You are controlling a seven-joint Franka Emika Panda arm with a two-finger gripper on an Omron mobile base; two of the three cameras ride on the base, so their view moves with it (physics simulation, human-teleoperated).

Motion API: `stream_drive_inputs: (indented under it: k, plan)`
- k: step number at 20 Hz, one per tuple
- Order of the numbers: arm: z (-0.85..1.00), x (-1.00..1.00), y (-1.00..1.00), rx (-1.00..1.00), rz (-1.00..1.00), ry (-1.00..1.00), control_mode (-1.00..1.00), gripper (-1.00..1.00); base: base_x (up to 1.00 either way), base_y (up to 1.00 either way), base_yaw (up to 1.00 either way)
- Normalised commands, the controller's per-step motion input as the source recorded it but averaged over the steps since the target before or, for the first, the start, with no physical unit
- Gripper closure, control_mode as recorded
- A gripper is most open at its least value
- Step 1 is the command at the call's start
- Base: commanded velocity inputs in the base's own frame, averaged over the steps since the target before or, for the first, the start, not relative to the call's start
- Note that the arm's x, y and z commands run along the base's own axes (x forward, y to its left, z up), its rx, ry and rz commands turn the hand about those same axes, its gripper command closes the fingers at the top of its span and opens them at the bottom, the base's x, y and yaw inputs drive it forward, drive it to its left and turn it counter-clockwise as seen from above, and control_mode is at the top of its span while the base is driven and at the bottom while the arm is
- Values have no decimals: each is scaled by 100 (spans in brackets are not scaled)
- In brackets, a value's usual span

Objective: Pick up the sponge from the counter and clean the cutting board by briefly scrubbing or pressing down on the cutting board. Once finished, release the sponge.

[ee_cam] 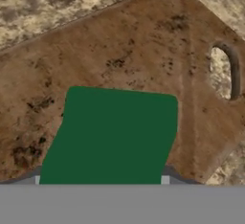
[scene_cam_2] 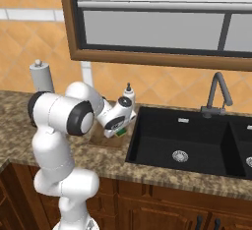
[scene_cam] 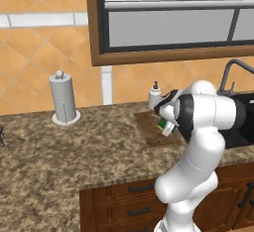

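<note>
The green-topped sponge (ee_cam: pixel 112 137) lies close under the hand, over the brown wooden cutting board (ee_cam: pixel 134 50). From the left base view, my gripper (scene_cam: pixel 165 126) is shut on the sponge (scene_cam: pixel 162 124), its yellow base showing just above the cutting board (scene_cam: pixel 148 127). Whether the sponge touches the board I cannot tell. In the right base view the gripper (scene_cam_2: pixel 119 131) points down at the cutting board (scene_cam_2: pixel 101 138) with the sponge (scene_cam_2: pixel 121 132) at its tip. The board rests on the granite counter (scene_cam: pixel 74 146), near the sink's left edge. My fingertips show at either side of the sponge in the hand view.
A black sink basin (scene_cam_2: pixel 187 145) with a dark faucet (scene_cam_2: pixel 216 96) lies right of the board. A white soap dispenser (scene_cam: pixel 155 96) stands just behind the board. A paper towel holder (scene_cam: pixel 63 98) stands far left at the back wall. Dark drawers (scene_cam: pixel 134 201) sit below the counter.
</note>
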Motion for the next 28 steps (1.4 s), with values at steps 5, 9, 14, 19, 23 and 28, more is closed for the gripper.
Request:
stream_drive_inputs:
  k: [5, 9, 14, 19, 23, 28]
  plan:
    - [0, 40, 0, -7, 7, -17, -100, 100, 0, 0, 0]
    - [0, 40, 0, -5, 8, -18, -100, 100, 0, 0, 0]
    - [0, 28, 0, -4, 8, -9, -100, 100, 0, 0, 0]
    - [0, -58, 63, -11, 30, 0, -100, 100, 0, 0, 0]
    - [0, -78, 99, -30, 51, 0, -100, 100, 0, 0, 0]
    - [73, -67, 66, -32, 39, -18, -100, 100, 0, 0, 0]
